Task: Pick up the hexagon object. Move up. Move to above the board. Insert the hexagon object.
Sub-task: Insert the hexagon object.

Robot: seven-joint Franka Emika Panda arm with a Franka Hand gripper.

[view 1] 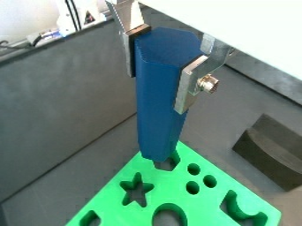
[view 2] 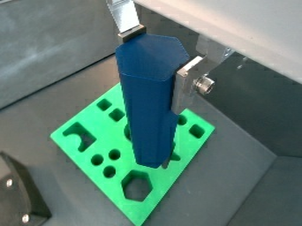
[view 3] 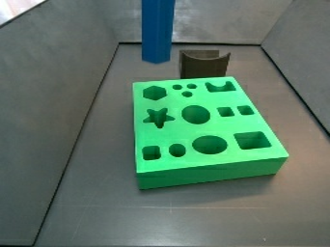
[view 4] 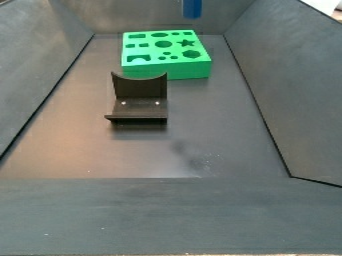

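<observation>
My gripper (view 1: 163,62) is shut on the hexagon object (view 1: 157,97), a tall blue peg held upright by its top end. The silver fingers (view 1: 189,85) clamp two opposite faces; both wrist views show this (view 2: 160,58). The peg (view 2: 151,106) hangs above the board (view 2: 83,119), a thick green block with cut-out holes. Its lower end is over the board's corner with the hexagon hole (view 3: 154,93), clear of the surface in a side view (view 3: 156,29). The board (view 4: 187,66) lies at the far end of the bin. Only the peg's tip (view 4: 193,8) shows there.
The dark grey fixture (view 3: 204,63) with a curved cut stands on the floor just behind the board; it also shows in a side view (view 4: 138,98) and in both wrist views (view 1: 274,150). Sloped grey bin walls (view 3: 77,116) enclose the floor.
</observation>
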